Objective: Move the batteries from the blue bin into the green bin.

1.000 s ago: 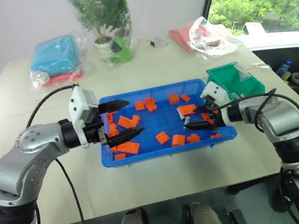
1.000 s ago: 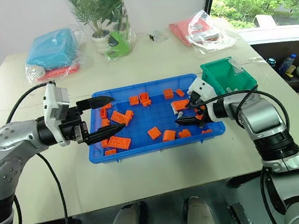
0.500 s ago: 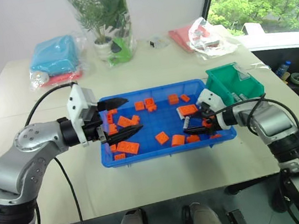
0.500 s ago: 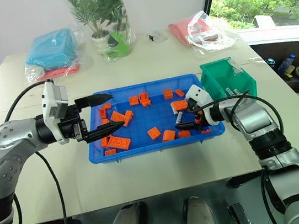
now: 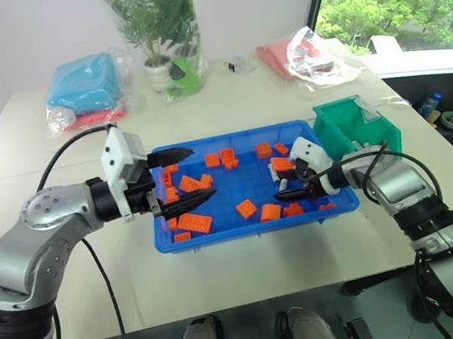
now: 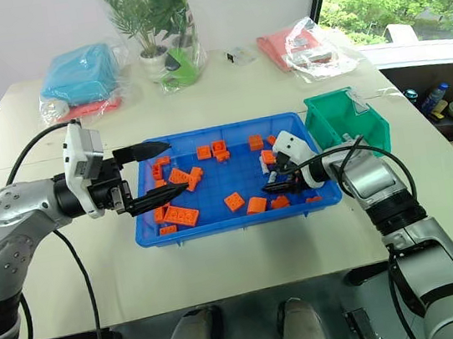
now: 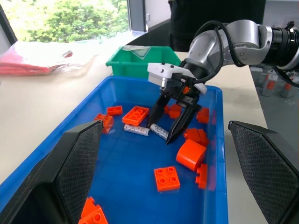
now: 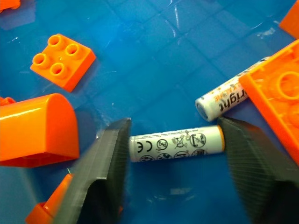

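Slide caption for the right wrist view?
Right gripper brackets a battery end to end on the blue bin floor, among orange bricks.

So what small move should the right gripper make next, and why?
Probably finish closing: the right gripper has its fingers at both ends of a battery lying on the blue bin floor. It is not yet lifted, and the grip looks lengthwise.

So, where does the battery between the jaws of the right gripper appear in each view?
Left eye view: too small to tell; look at the right gripper in the blue bin.
Right eye view: the same.
Left wrist view: the battery lies between the open jaws.
Right wrist view: lengthwise between the jaws.
Shared landmark: the rounded orange brick beside it.
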Robot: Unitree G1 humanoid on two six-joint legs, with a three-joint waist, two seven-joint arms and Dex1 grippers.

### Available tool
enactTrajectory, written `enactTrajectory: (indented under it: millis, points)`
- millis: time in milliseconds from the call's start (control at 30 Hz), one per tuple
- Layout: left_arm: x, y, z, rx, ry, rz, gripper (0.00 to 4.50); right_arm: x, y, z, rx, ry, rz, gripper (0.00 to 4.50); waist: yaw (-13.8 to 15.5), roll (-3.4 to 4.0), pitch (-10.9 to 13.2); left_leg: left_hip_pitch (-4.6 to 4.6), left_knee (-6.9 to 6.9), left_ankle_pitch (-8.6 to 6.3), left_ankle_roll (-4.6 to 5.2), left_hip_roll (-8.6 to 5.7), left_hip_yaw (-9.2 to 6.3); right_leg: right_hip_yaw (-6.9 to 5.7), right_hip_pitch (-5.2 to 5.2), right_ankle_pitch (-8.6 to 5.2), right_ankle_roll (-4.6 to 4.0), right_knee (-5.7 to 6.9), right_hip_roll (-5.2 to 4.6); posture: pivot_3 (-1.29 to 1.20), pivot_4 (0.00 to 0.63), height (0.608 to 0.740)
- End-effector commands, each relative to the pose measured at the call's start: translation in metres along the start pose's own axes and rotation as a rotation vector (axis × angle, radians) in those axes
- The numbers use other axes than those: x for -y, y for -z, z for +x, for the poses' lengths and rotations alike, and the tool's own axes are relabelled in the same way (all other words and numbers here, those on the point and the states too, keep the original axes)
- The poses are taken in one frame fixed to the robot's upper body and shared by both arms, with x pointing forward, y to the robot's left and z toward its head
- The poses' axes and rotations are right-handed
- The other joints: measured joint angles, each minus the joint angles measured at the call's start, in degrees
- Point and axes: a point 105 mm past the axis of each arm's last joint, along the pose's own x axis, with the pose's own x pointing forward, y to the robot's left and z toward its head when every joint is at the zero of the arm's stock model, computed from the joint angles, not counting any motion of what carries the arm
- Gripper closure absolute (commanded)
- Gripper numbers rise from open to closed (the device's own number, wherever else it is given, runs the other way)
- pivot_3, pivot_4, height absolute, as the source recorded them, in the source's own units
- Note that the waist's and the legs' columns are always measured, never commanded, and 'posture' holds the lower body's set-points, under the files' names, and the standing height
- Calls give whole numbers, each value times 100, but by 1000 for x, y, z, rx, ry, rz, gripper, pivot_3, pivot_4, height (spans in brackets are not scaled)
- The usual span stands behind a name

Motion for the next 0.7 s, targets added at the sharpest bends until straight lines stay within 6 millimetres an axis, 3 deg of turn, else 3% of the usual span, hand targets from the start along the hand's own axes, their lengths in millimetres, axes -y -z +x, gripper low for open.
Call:
enactTrajectory:
  millis: [33,133,200,333,400,567,667,700]
  points:
    - [-1,-11,-2,25,-3,47,0,4,3,-7,-13,26,-11,2265,3,1,0,0,0,0,0,0,0,0,-1,0,0,0,0,0,150,672]
    - [-2,-11,-1,27,0,47,0,6,-6,-15,17,44,-19,2265,6,2,2,-1,0,0,0,0,0,0,0,0,0,0,0,0,150,672]
    - [-2,-11,-1,28,4,45,0,13,-23,-30,67,97,-35,2265,5,5,4,-2,0,0,0,-1,0,0,-1,0,0,0,-1,0,150,672]
    - [-1,-10,0,27,14,39,0,39,-58,-70,183,259,-10,2265,-5,15,10,-15,1,1,1,-1,1,0,3,1,1,2,0,0,150,672]
    - [0,-9,0,25,21,36,0,57,-64,-95,209,373,4,2265,-8,15,10,-15,0,1,1,0,2,0,1,2,1,2,0,0,150,672]
    - [1,-8,1,23,38,32,0,91,-48,-139,176,579,59,2265,-1,8,6,-14,-4,-3,-2,0,3,-2,-15,-1,-1,-8,0,0,150,672]
    - [1,-7,3,24,48,34,0,98,-30,-144,125,624,91,2265,-9,9,7,-15,-3,-7,-8,-1,6,-2,-12,0,0,-10,-2,0,150,672]
    - [1,-7,4,25,50,35,0,98,-27,-143,119,626,98,1765,-16,10,7,-15,-3,-6,-6,0,6,-1,-8,0,0,-10,-2,0,150,672]
